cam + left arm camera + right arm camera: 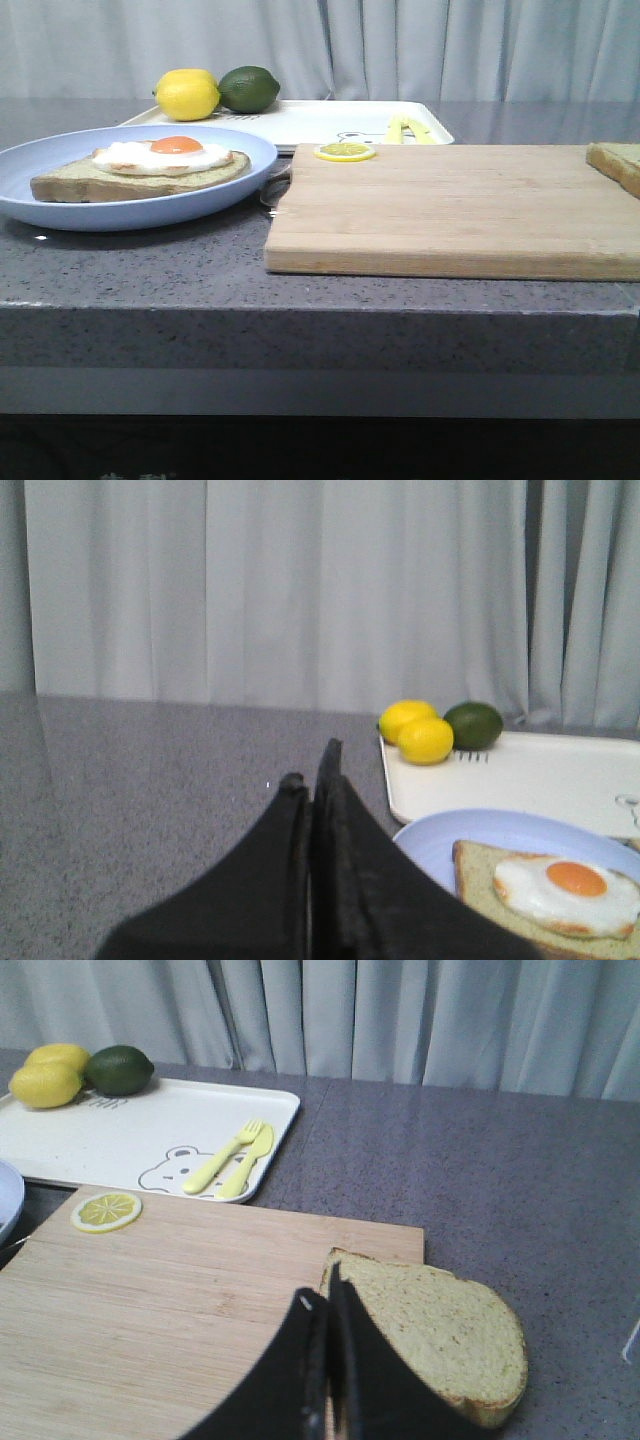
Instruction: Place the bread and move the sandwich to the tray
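The bread [618, 163] lies on the right end of the wooden cutting board [440, 205]; it also shows in the right wrist view [430, 1330]. The sandwich base, a flat bread slice with a fried egg [165, 160], sits on the light-blue plate [60, 195] at the left, and shows in the left wrist view [550, 890]. The white tray [320, 122] lies behind them. My left gripper [312, 765] is shut and empty, beside the plate. My right gripper [320, 1295] is shut and empty, over the board just beside the bread. Neither gripper shows in the front view.
Two lemons [187, 95] and a lime [248, 89] sit on the tray's far left corner. A yellow fork and spoon [232, 1160] lie on the tray. A lemon slice [345, 151] rests on the board's far edge. Grey curtains hang behind the counter.
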Available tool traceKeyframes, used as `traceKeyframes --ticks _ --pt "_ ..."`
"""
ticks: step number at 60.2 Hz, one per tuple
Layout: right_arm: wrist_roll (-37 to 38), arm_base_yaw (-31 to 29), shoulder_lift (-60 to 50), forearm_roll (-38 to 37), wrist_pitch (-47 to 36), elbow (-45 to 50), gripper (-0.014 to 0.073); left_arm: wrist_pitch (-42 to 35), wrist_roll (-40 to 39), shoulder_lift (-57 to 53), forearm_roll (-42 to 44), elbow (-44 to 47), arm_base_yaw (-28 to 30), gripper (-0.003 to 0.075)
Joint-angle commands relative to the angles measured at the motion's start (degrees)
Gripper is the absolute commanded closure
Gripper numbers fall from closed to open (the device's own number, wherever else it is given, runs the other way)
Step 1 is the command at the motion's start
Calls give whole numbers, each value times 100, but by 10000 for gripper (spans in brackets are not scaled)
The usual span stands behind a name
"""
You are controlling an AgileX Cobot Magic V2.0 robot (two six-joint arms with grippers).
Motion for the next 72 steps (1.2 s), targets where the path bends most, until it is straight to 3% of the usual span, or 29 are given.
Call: traceKeyframes --ticks 1,12,19,22,27,33,39,47,57,65,72 --pt "-12 -21 531 -11 -371 -402 654 -337 -41 674 0 -411 7 739" --pt "-12 -21 830 -11 -489 -444 615 -640 -41 1075 0 -561 7 739" --pt "-12 -21 830 -11 -503 -444 400 -649 -41 1075 0 -561 7 720" --pt "-12 -21 830 -11 -503 -439 278 -678 -41 1075 0 -538 7 668" --pt "-12 -21 830 -11 -503 -439 73 -655 -41 1075 0 -527 7 495" --pt "-12 -21 834 -5 -497 -439 -52 -656 -41 1075 0 -527 7 271" --pt "-12 -21 834 -5 -491 -439 -59 -667 -41 1075 0 -527 7 179" --pt "-12 -26 1139 1 -286 -601 -59 -680 -41 1075 0 -527 7 188" --pt "0 -87 2476 -5 1014 -1663 -59 -680 -41 1075 0 -527 7 188" --pt "49 -489 3595 -5 2003 -2634 -59 -680 -41 1075 0 -527 7 188" --pt "49 -991 4293 70 2261 -3197 -59 -680 -41 1075 0 -527 7 188"
